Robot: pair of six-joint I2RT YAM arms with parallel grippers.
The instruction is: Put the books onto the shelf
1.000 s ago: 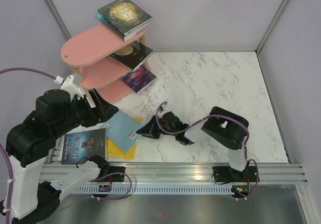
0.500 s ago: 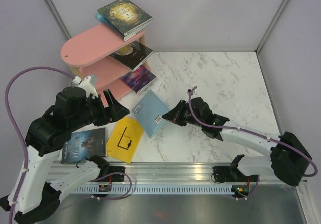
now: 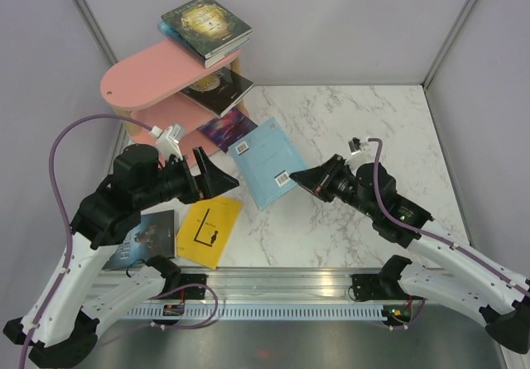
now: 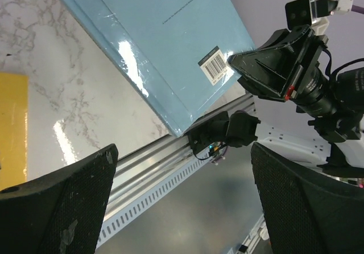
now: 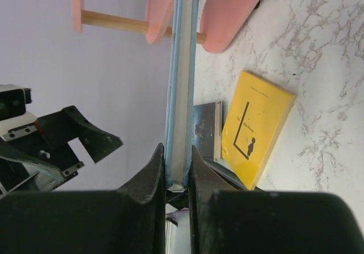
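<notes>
My right gripper point(image 3: 310, 177) is shut on the near corner of a light blue book point(image 3: 267, 162), holding it tilted above the table with its far edge near the pink shelf point(image 3: 149, 75). In the right wrist view the book point(image 5: 181, 66) stands edge-on between the fingers point(image 5: 152, 180). My left gripper point(image 3: 217, 175) is open beside the book's left edge, with nothing between its pads point(image 4: 57, 208). Dark books lie on the shelf's top point(image 3: 205, 26), middle point(image 3: 217, 89) and bottom point(image 3: 225, 129) tiers. A yellow book point(image 3: 209, 230) and a dark book point(image 3: 141, 237) lie on the table.
Grey walls close in the white marble table point(image 3: 373, 137) on three sides. An aluminium rail point(image 3: 281, 282) with both arm bases runs along the near edge. The left arm's purple cable point(image 3: 83, 129) loops in front of the shelf.
The right arm has lifted the light blue book off the table and carried it toward the shelf. The left gripper has opened wider and moved down alongside it.
</notes>
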